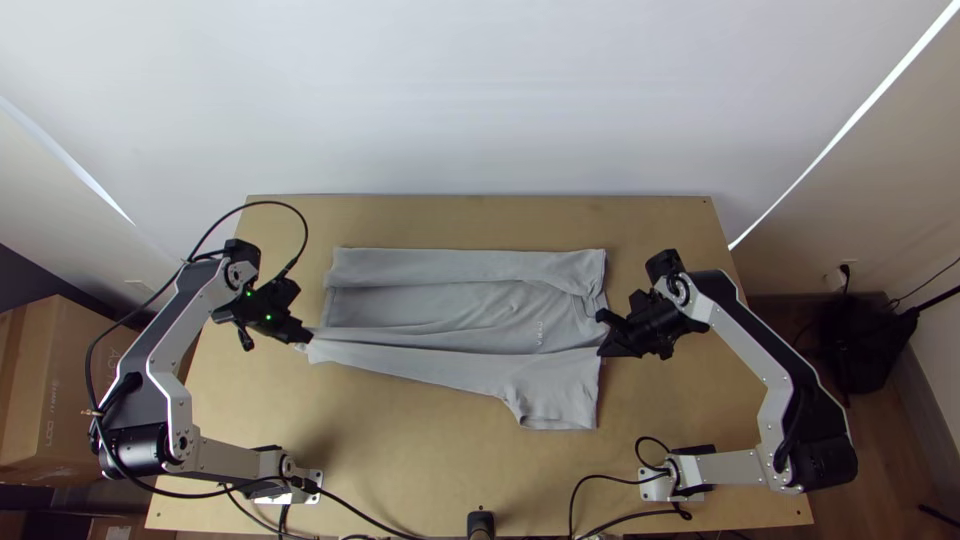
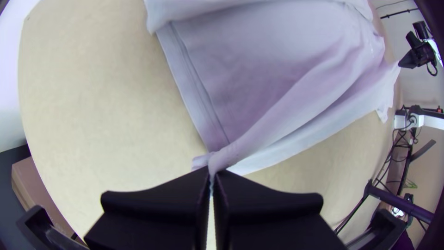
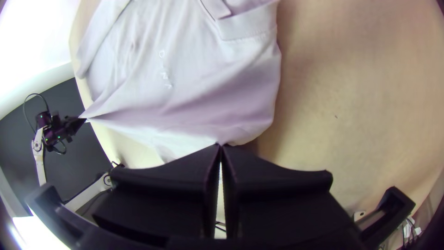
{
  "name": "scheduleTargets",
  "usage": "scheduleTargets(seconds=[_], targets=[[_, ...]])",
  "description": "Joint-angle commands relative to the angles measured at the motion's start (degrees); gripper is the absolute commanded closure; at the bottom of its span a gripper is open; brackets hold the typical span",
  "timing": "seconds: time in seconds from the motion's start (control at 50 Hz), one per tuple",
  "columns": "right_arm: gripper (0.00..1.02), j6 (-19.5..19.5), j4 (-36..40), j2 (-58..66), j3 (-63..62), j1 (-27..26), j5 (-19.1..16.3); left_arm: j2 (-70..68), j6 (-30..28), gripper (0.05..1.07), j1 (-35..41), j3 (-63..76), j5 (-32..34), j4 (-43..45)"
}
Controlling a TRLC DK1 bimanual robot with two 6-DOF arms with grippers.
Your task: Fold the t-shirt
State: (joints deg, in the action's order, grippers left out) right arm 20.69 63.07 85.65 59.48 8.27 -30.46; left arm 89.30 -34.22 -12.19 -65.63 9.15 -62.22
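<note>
The grey shirt (image 1: 440,300) lay across the middle of the desk (image 1: 400,450), between my two arms, its hem (image 1: 327,305) toward my left and its collar (image 3: 247,25) toward my right. Its far side lay folded inward along the body in one long strip (image 1: 440,265), while the near side was drawn into long creases running from one of my grippers to the other.

With my left gripper (image 1: 304,337) I had the near corner of the hem pinched, the fingers closed on a gathered bunch of cloth. In my left wrist view the bunch went right in between the fingertips, and the hem band ran away from them at a slant.

With my right gripper (image 1: 601,350) I had the shirt nipped by its near shoulder, the fingers together at the tips, with the cloth drawn to a point there. The near sleeve (image 1: 556,402) stuck out from that shoulder toward the near edge of the desk, its cuff slightly rumpled. A small pale print (image 1: 540,334) showed on the body near the collar end.

A cardboard box (image 1: 75,385) stood beyond the desk on my left, and a black bag (image 1: 862,345) on my right.
</note>
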Motion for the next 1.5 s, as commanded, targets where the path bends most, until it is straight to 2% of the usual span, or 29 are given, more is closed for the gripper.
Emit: scheduleTargets(seconds=[0.0,0.32,0.66,1.08,1.48], targets=[[1.00,-0.65,1.53,2.68,4.41,0.34,0.22,2.72,1.70,1.04,0.32,-4.42,1.40,-0.98],[1.00,-0.38,3.99,10.86,18.83,0.34,0.22,13.18,6.00,1.04,1.90,-23.14,1.49,-5.37],[1.00,1.81,3.82,21.14,33.94,-0.89,0.49,27.07,8.99,1.04,3.22,-45.64,1.58,-11.88],[1.00,3.92,2.67,37.75,53.54,-2.56,1.10,38.23,11.89,1.04,3.57,-55.22,1.58,-12.67],[1.00,3.83,3.47,52.69,66.55,-3.35,5.41,45.70,14.79,1.04,5.15,-59.53,2.10,-12.32]])
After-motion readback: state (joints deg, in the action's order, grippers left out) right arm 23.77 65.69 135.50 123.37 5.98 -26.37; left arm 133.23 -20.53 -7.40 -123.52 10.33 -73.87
